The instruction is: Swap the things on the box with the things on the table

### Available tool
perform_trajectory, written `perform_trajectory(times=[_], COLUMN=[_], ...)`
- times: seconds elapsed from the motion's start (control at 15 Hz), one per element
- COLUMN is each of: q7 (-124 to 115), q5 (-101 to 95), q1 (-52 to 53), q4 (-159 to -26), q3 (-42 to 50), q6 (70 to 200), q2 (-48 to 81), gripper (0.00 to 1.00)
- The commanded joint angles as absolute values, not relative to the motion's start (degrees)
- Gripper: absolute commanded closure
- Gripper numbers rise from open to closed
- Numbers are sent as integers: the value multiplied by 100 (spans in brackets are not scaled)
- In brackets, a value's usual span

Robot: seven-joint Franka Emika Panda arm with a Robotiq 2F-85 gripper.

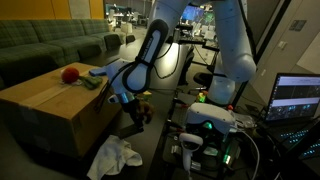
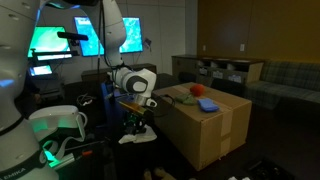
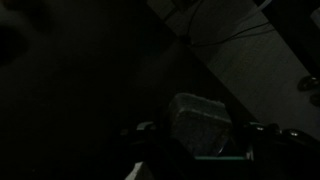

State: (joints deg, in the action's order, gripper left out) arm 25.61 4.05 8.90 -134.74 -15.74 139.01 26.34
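white cloth (image 1: 113,155) on the dark table up front. gripper (image 1: 138,113) hangs low just beside the box (image 1: 45,115); too dark, cannot tell what the jaws hold. red round thing (image 1: 68,73) and blue cloth (image 1: 97,72) sit on box top.

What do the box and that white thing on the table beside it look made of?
The box looks like cardboard: matte tan, flat panels, crisp folded edges. The white thing looks like soft cloth, limp and crumpled into folds, perhaps a rag or towel; it is too small to tell the weave.
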Motion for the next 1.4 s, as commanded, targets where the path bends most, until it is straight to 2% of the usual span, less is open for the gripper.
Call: perform_trajectory(times=[0.0, 0.13, 0.27, 0.8, 1.0, 1.33], q7=[2353, 2322, 2368, 2367, 2102, 1017], q5=[171, 143, 149, 228, 317, 322], q1=[882, 852, 818, 852, 912, 1234], q4=[-13328, -13369, -13450, -13638, -13764, -14182], q3=[-1535, -1565, -1621, -1907, -2041, -2137], q6=[14088, 14197, 14337, 15053, 15949, 18161], q2=[2910, 2890, 2792, 2578, 2624, 2822], gripper=[12, 11, 0, 0, 0, 0])
